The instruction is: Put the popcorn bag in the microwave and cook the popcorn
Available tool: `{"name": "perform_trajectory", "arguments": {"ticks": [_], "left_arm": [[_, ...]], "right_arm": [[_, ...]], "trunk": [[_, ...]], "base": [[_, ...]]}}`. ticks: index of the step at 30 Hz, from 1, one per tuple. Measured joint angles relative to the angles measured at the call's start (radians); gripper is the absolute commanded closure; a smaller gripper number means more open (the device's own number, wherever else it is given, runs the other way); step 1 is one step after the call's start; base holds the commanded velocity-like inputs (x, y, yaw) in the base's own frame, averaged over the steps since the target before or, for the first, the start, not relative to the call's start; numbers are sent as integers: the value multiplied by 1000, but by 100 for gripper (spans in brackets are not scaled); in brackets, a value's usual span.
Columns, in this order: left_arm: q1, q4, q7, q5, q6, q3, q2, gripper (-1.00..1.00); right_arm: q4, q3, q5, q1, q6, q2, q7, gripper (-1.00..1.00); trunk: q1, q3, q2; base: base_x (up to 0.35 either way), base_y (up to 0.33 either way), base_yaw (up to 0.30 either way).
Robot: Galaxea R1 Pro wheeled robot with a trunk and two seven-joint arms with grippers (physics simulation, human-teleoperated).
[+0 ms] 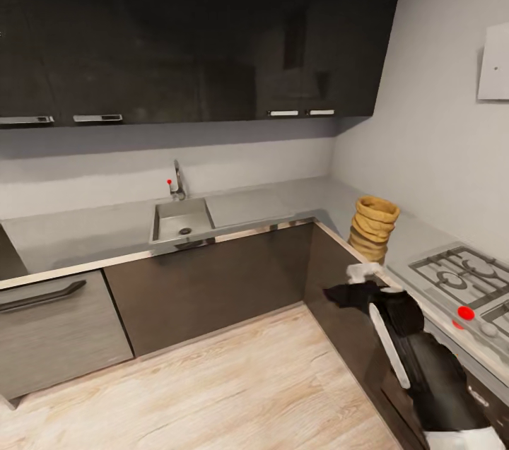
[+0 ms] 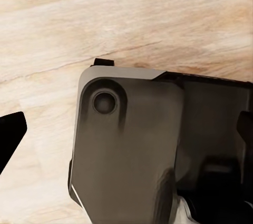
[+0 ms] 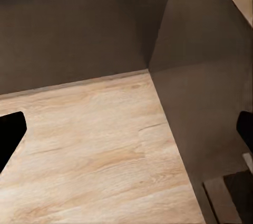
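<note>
1. On the right run of the countertop (image 1: pixel 283 204), beside the stove (image 1: pixel 459 280), stands the popcorn bag (image 1: pixel 373 227), untouched.
2. Right gripper (image 1: pixel 362 273) reaches near it; whether either gripper's fingers are apart, I cannot tell.
3. Grasping, loading and heating all remain.

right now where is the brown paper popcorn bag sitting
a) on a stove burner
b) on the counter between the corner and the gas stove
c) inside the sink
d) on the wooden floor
b: in the head view the popcorn bag stands upright on the counter, just short of the gas stove and well away from the sink.
</note>
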Motion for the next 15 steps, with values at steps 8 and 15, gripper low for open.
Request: {"name": "perform_trajectory", "arguments": {"ticks": [8, 15], "left_arm": [[0, 0, 0, -1, 0, -1, 0, -100], [0, -2, 0, 1, 0, 1, 0, -100]], "right_arm": [[86, 7, -2, -391, 46, 5, 3, -100], [773, 4, -3, -984, 47, 12, 0, -100]], "trunk": [[0, 0, 0], [0, 0, 0]], "base": [[0, 0, 0], [0, 0, 0]]}}
